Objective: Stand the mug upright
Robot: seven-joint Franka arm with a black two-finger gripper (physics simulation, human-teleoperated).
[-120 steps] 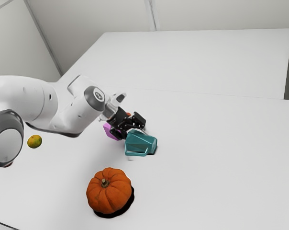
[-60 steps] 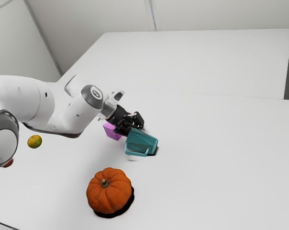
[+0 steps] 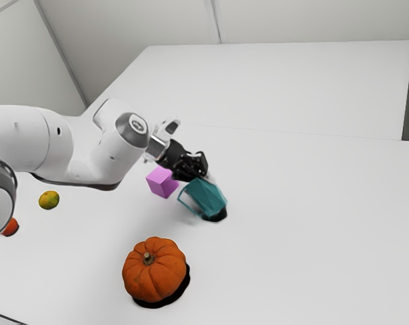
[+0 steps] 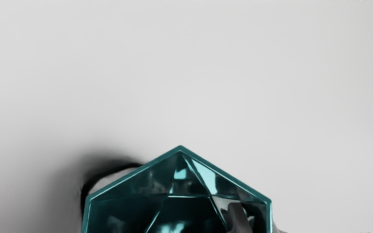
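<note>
In the exterior view my gripper (image 3: 202, 175) is at the upper, open end of the teal mug (image 3: 207, 196). The mug leans, its mouth toward my hand and its base down toward the exterior view's right, above a dark shadow; whether the base touches the table I cannot tell. Its handle sticks out toward the exterior view's left. The wrist view looks into the six-sided mouth of the mug (image 4: 154, 184). There my gripper (image 4: 261, 225) has one finger inside the mug and the other outside, shut on the wall at the rim.
A pink cube (image 3: 162, 183) sits on the white table (image 3: 313, 223) close to the mug and hand. An orange pumpkin (image 3: 154, 269) stands nearer the camera. A yellow-green fruit (image 3: 49, 200) and a red-orange one (image 3: 11, 227) lie by the arm at the exterior view's left.
The mug has tipped from lying nearly flat to a steeper lean, its mouth end rising with my hand. My hand has risen and moved slightly toward the exterior view's right, uncovering more of the pink cube.
</note>
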